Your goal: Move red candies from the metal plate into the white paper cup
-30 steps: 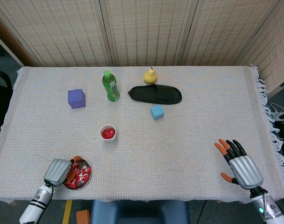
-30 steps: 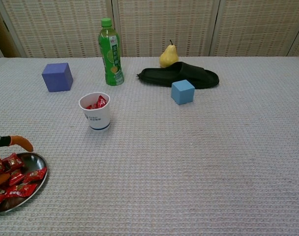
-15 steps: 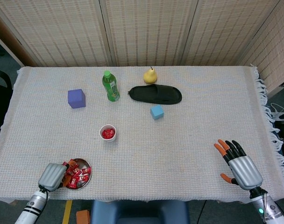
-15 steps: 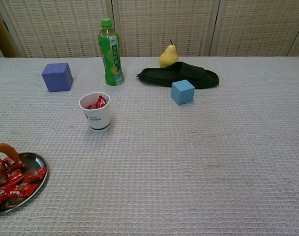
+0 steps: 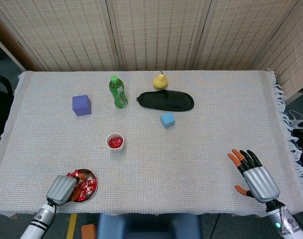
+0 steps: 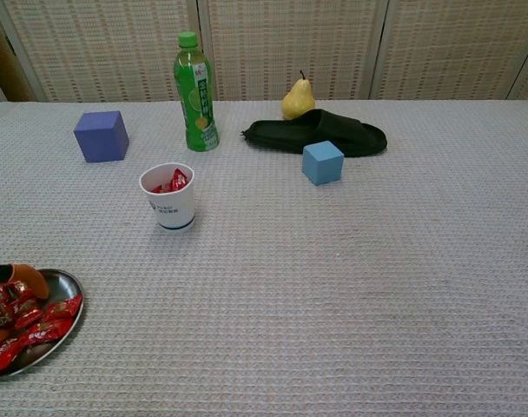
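Picking up the next candy from the plate.
Left hand (image 5: pixel 62 189) reaches over the metal plate (image 5: pixel 93 175); its fingers are among the red candies (image 5: pixel 85 185), grip unclear. Next: secure one, carry to the white paper cup (image 5: pixel 115 141). Right hand (image 5: pixel 254 177) idles, fingers spread.

A staged test room: cloth-covered table (image 5: pixel 201 149), woven folding screens (image 5: pixel 156 30) behind, unrelated props scattered about

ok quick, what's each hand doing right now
Left hand: over the metal plate, fingers in the red candies; grip cannot be told.
Right hand: open, holding nothing.
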Robot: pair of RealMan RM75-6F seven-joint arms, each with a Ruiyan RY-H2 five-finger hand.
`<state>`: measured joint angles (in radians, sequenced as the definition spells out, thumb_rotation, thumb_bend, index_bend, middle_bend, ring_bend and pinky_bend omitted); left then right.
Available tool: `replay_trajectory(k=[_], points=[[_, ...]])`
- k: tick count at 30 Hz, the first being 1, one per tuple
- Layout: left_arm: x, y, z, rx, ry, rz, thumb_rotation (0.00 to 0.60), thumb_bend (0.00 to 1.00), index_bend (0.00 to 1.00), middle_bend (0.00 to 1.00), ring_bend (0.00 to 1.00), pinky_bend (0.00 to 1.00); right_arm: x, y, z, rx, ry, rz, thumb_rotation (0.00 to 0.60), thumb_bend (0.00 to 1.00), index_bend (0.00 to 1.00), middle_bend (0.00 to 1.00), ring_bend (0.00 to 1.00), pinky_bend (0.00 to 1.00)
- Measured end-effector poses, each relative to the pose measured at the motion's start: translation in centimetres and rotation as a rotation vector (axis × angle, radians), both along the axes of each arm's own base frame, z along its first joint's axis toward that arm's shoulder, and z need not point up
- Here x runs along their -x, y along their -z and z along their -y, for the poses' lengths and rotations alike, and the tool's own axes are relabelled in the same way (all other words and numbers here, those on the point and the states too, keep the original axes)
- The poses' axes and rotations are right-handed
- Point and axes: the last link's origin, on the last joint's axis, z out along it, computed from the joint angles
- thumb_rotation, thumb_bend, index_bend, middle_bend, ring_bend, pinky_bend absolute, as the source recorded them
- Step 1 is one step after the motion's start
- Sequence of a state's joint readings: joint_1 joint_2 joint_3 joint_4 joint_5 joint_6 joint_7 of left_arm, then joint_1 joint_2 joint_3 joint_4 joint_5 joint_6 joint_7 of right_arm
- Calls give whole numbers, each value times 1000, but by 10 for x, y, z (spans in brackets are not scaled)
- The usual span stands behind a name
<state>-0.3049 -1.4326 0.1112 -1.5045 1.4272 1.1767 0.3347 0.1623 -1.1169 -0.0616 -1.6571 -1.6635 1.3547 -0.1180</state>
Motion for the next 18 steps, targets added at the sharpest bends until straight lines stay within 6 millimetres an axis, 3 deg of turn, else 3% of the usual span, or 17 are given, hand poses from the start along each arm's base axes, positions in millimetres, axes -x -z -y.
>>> replay_trajectory(k=[18], points=[[-2,9,-3,11,15,-10,600,372,409,1000,1000,1000,0,0,1,3,2,-2,600,96,0,0,0,0]])
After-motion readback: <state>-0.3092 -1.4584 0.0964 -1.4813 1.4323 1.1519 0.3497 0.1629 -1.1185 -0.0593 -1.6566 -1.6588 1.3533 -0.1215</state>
